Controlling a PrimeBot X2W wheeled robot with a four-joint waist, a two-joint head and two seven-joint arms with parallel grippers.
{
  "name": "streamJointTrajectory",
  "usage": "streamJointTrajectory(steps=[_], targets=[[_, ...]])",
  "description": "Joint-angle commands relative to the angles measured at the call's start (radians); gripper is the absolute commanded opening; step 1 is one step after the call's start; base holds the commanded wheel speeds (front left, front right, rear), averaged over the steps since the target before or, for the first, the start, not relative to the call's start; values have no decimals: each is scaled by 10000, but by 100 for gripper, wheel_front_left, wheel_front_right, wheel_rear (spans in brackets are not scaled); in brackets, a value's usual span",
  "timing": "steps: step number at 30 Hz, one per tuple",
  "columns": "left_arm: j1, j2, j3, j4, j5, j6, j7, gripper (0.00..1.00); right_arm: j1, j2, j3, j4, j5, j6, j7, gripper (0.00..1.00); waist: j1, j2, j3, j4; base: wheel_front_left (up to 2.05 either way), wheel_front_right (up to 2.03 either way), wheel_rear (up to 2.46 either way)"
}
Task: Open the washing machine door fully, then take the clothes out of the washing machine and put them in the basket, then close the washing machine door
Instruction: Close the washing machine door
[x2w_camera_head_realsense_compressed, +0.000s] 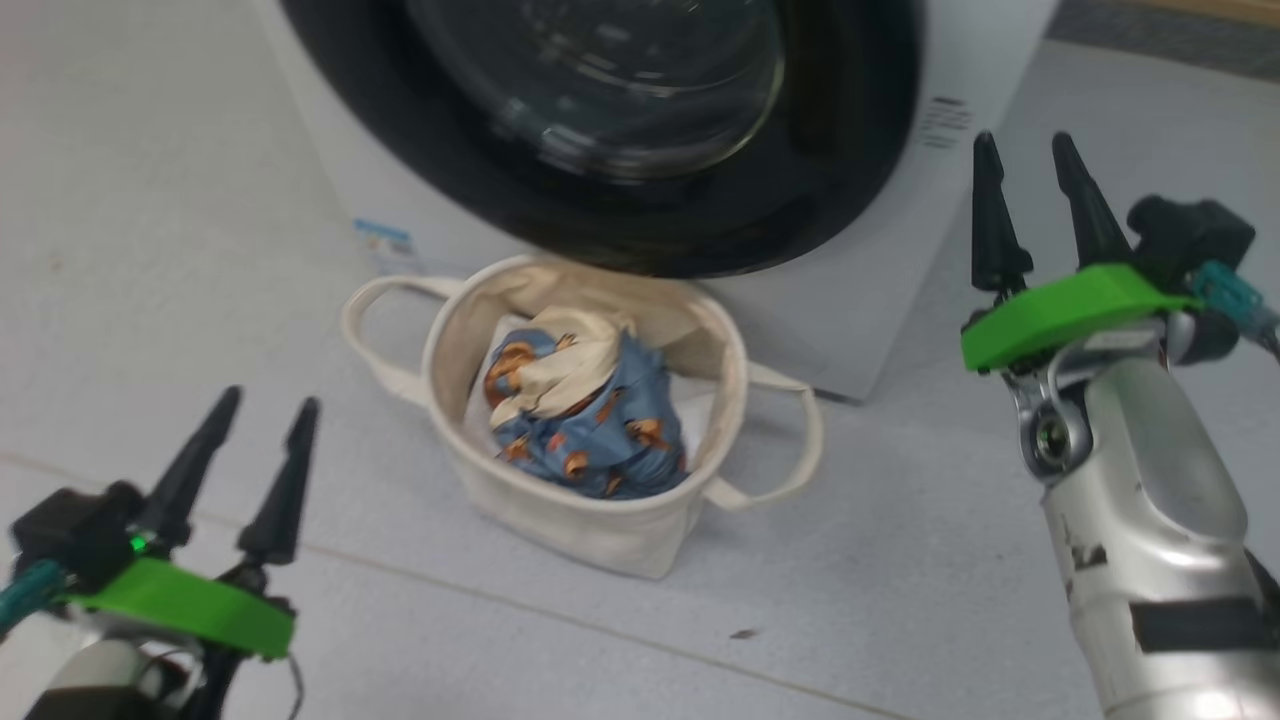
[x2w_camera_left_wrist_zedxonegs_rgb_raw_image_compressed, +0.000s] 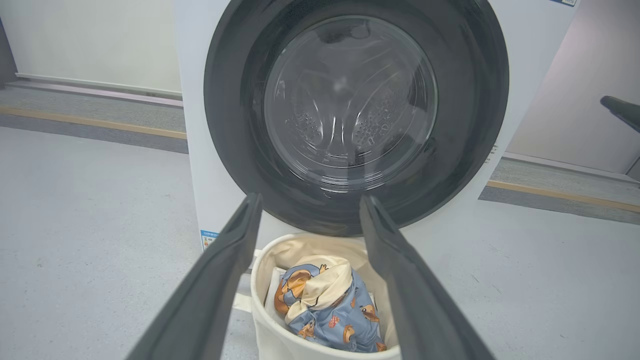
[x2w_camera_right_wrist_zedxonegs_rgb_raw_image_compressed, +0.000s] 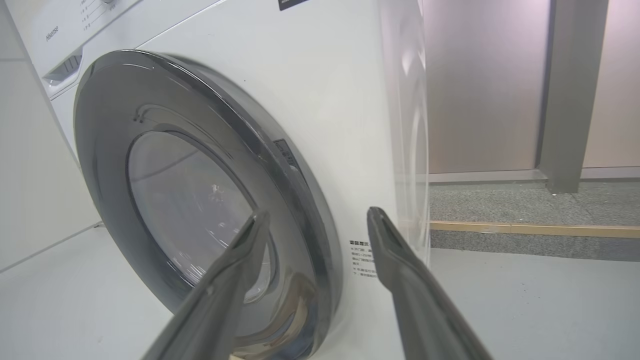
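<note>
Left gripper (x2w_camera_head_realsense_compressed: 270, 402) hangs low at the near left, right gripper (x2w_camera_head_realsense_compressed: 1025, 160) higher at the right. Each has its jaws spread wide, holding and touching nothing. Between them the basket (x2w_camera_head_realsense_compressed: 600, 530) stands on the pale grey floor (x2w_camera_head_realsense_compressed: 900, 560) with the clothes (x2w_camera_head_realsense_compressed: 590, 420) bundled inside. Just behind it the door (x2w_camera_head_realsense_compressed: 650, 230) sits shut against the washer (x2w_camera_head_realsense_compressed: 850, 330). The left wrist view shows the drum (x2w_camera_left_wrist_zedxonegs_rgb_raw_image_compressed: 350, 115) through the glass; the right wrist view shows a printed label (x2w_camera_right_wrist_zedxonegs_rgb_raw_image_compressed: 361, 257) and a grey wall (x2w_camera_right_wrist_zedxonegs_rgb_raw_image_compressed: 480, 85) beyond.
</note>
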Motion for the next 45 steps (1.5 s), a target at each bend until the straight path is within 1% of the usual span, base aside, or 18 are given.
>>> streamJointTrajectory(steps=[1,7,9,14,18,22,25,29,33,45], targets=[[-162,567,602,-323,-103,-57,-118,100,-64,183,148,-512,-97,-4,-47,100,0,0,-385,-433,0,0,0],[333,1302,890,-117,-1064,-57,-118,100,1278,183,-49,-1676,-509,-4,-47,100,0,0,-920,-1137,0,0,0],[372,1559,1004,-199,-1073,-57,-118,100,1718,183,-142,-2004,-605,-4,-47,100,0,0,-1068,-1369,0,0,0],[690,1801,1532,-186,-1263,-57,-118,100,2592,183,-357,-2536,-835,-4,-47,100,0,0,-1358,-1964,0,0,0],[727,1810,1939,201,-1450,-57,-118,100,3015,183,-539,-2766,-875,-4,-47,100,0,0,-1455,-2339,0,0,0],[760,1834,1847,685,-1492,-44,-54,100,3364,183,-588,-2865,-937,-4,-47,100,0,0,-1587,-2611,0,0,0],[728,1732,1795,862,-1688,-24,-23,100,3573,183,-689,-2919,-962,-4,-47,100,0,0,-1667,-2738,0,0,0],[724,1710,1573,928,-1729,-37,-29,100,3970,183,-944,-2867,-1009,-4,-47,100,0,0,-1843,-2753,0,0,0],[769,1718,1616,1023,-1878,-44,-54,100,4241,183,-1010,-2853,-996,-4,-47,100,0,0,-1915,-2804,0,0,0],[711,1699,1391,1247,-1860,-52,-86,100,4361,183,-1094,-2931,-906,-4,-47,100,0,0,-1949,-2809,0,0,0]])
